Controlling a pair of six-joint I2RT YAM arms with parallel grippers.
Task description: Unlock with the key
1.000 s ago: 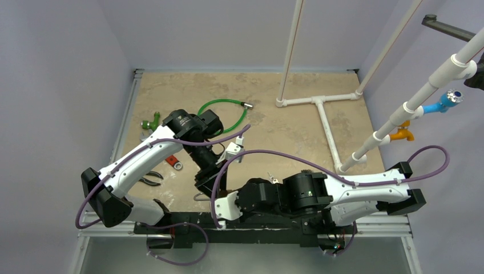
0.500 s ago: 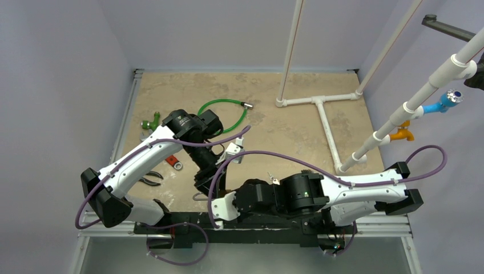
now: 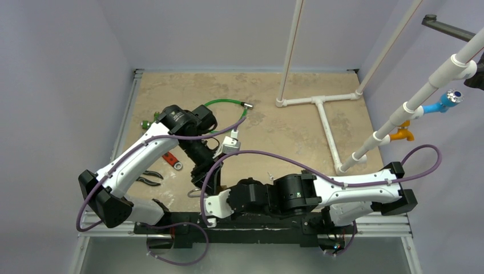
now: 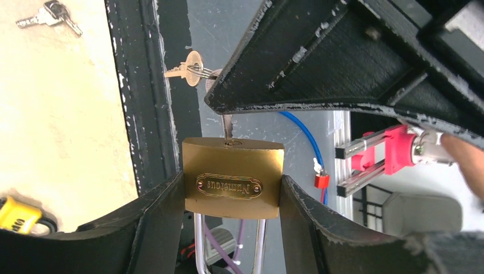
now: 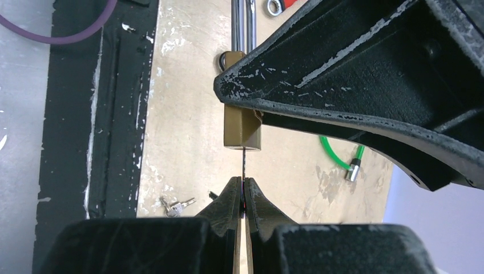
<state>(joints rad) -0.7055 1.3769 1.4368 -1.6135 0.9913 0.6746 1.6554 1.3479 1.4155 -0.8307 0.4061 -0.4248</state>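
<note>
Jaws of the left gripper [image 4: 231, 188] are standing partly apart and clamping the padlock [image 4: 233, 171] by its two narrow sides, holding it in the air over the near edge of the table [image 5: 188, 142], left of the middle. Jaws of the right gripper [image 5: 243, 185] are pressing together on the key [image 5: 244, 162], pinching it flat, with a second key [image 4: 191, 67] dangling from the ring beside them. The padlock is pointing its keyhole [image 4: 232, 142] straight at the right jaws and its shackle [image 5: 242, 23] away from them, so its long axis is running in one line with the blade [image 4: 228, 124]. That blade is bridging the short gap from the right jaws to the keyhole, and its tip is meeting the slot; how deep it is sitting I cannot tell. Both arms are meeting at the lock, but the right one is carrying the key, so the next move is looking like its job: pushing along that shared line, then twisting about it while the left jaws are bracing the body. Any sideways drift is risking a bent blade.
</note>
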